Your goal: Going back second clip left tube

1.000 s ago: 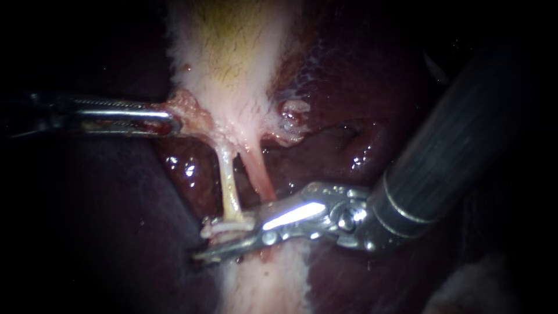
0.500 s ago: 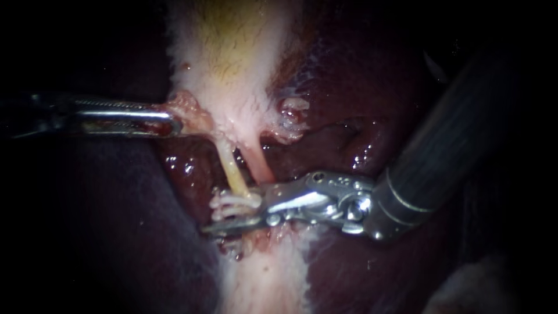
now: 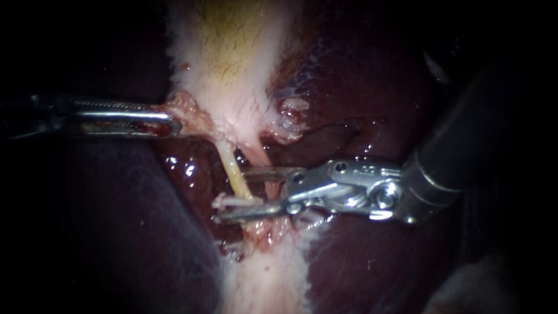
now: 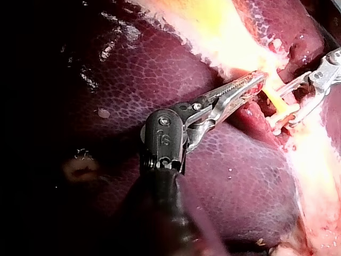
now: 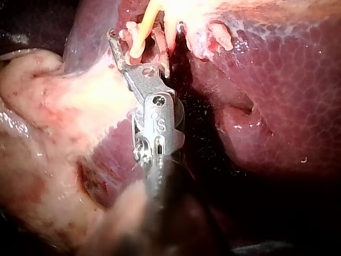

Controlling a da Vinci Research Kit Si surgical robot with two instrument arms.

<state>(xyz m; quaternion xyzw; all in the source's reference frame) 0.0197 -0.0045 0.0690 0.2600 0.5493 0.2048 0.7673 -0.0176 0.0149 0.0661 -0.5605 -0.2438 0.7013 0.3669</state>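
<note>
Where the dark red liver [image 3: 360, 87] fills the endoscope view, the pale gallbladder [image 3: 232, 58] runs down its middle and narrows toward two tubes. All around the lit tissue the view is dark. A band of pale tissue [image 3: 267, 279] continues below the tubes.

The left tube [image 3: 232, 171] is the thin yellowish one. It slants down from the gallbladder's neck to a white clip [image 3: 225, 202] that sits across its lower end. The pinker right tube [image 3: 256, 160] lies just beside it.

The left instrument [image 3: 171, 121] comes in level from the left. Its pincer is pressed together on a tag of pink tissue [image 3: 189, 110] at the edge of the gallbladder's neck. The left wrist view shows the same hold, with the left instrument [image 4: 258, 81] closed on that tissue just beside the left tube [image 4: 274, 98] and the clip [image 4: 282, 114] a little beyond.

The right instrument [image 3: 229, 195] comes in from the right, its shaft sloping down and its wrist bent nearly level. Its pincer is spread: one half lies across the right tube, the other just under the clip. In the right wrist view, the left tube [image 5: 141, 29] hangs in the gap of the right instrument [image 5: 136, 37]. I cannot tell whether either half touches the tube.
</note>
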